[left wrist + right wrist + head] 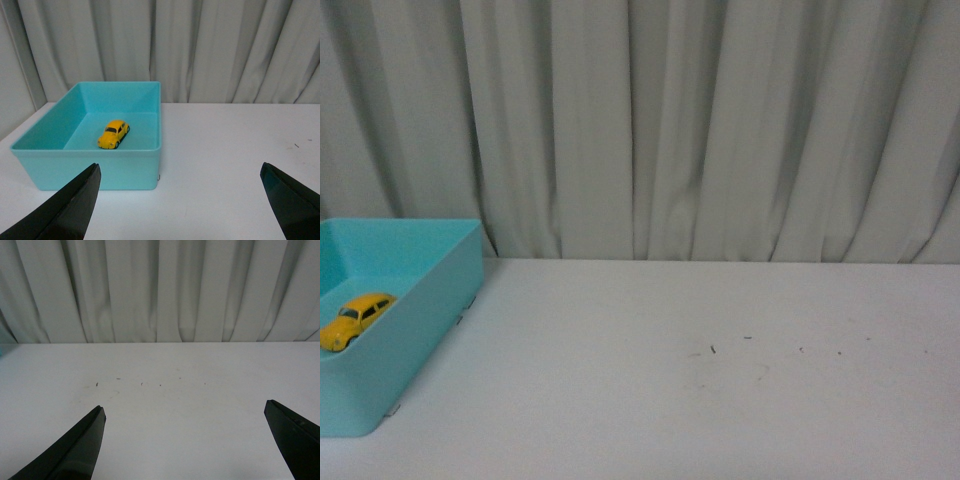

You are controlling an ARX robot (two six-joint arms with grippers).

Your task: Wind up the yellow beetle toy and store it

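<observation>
The yellow beetle toy [355, 318] sits on its wheels inside a turquoise bin [430, 310] at the left edge of the white table. It also shows in the left wrist view [113, 134], on the floor of the bin [100, 172]. My left gripper [180, 172] is open and empty, held back from the bin's near wall, above bare table. My right gripper [184, 412] is open and empty over the white table, away from the bin. Neither arm shows in the front view.
A pale pleated curtain [700, 130] hangs along the table's far edge. Small dark specks [712, 349] mark the tabletop right of centre. The bin holds only the toy.
</observation>
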